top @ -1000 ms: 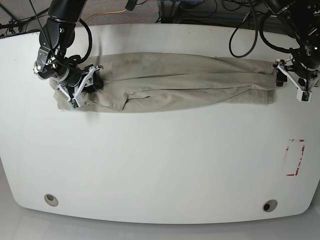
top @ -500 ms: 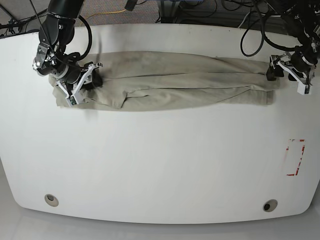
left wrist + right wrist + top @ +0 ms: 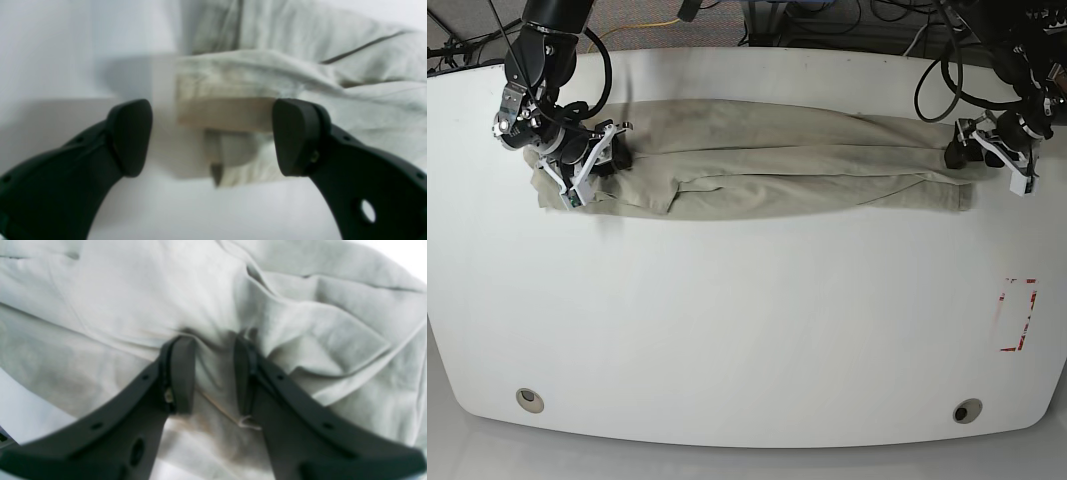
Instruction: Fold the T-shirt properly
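Pinching a bunch of the T-shirt (image 3: 777, 165) in my right end effector (image 3: 213, 373) at one end of the long band on the counter (image 3: 747, 320), I judge my spread left end effector (image 3: 211, 136) must close on the opposite edge before folding.

Robotics lab, white worktable (image 3: 747, 330), two black robot arms (image 3: 545, 50), loose cables (image 3: 827, 15), grey carpet (image 3: 642, 12) behind

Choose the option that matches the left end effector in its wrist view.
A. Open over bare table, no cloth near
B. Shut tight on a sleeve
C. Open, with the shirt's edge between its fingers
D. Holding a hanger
C: the left end effector is spread wide, and the T-shirt edge lies between its fingers, ungripped.
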